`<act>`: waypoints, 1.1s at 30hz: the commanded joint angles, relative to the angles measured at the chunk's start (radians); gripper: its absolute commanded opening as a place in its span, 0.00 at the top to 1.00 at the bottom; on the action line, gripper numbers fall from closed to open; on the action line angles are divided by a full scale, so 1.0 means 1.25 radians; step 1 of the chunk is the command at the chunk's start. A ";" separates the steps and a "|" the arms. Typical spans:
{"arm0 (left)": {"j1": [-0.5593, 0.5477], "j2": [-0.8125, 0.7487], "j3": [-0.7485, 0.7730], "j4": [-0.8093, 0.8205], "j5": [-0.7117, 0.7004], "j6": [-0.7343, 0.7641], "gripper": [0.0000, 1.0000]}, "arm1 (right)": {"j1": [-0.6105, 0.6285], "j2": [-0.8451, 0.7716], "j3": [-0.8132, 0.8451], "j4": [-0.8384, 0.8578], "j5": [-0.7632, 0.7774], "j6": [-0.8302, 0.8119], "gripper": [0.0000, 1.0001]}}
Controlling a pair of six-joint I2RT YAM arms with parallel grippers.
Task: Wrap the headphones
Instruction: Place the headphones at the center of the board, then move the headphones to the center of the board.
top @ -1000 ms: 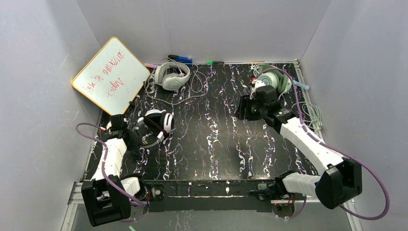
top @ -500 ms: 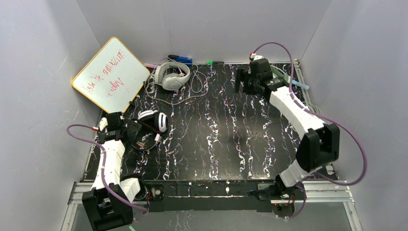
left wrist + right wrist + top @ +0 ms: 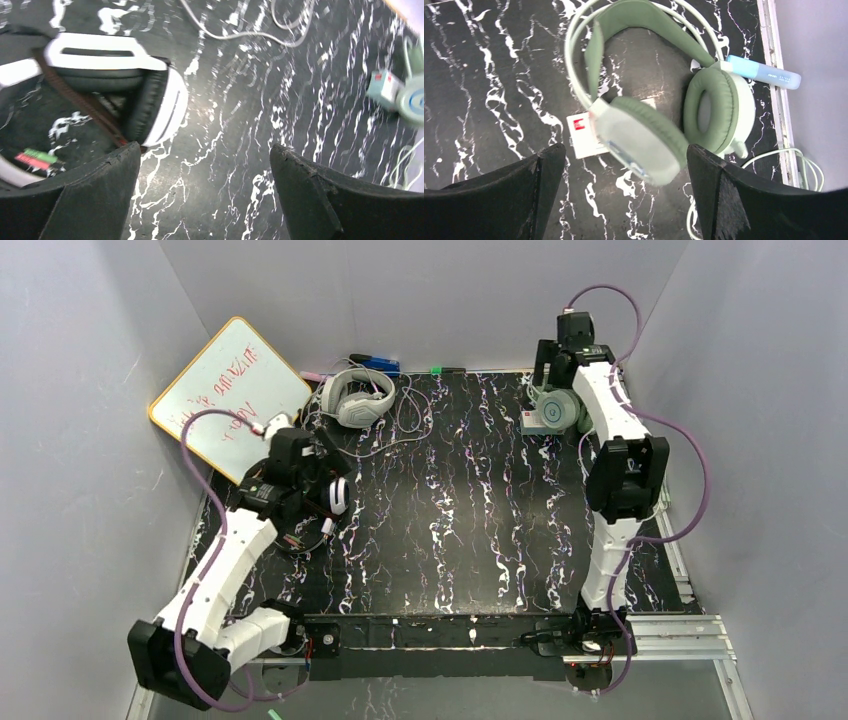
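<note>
right jaws have swung back above the green headphones (image 3: 719,107), released like the left jaws; light, springy, so grip the headband (image 3: 629,19).

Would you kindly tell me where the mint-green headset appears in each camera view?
Top external: mint-green headset in the upper right of the picture.
Left wrist: blurred, at the right edge.
Right wrist: centre of frame.
Shared landmark: white tag with a red mark, beside it.

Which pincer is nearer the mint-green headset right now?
Right. The right pincer hangs open directly above the mint-green headset; the left pincer is across the table, by the black-and-white headset.
</note>
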 commanded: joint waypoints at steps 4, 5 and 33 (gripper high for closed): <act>-0.132 0.101 0.054 0.092 0.042 0.154 0.02 | -0.101 0.098 0.112 -0.037 -0.174 0.009 0.01; -0.140 0.116 0.061 0.093 0.049 0.167 0.02 | -0.104 0.104 0.113 -0.033 -0.204 0.006 0.01; -0.189 0.070 0.015 0.140 0.220 0.187 0.03 | 0.268 -0.509 -0.535 0.098 -0.121 0.107 0.87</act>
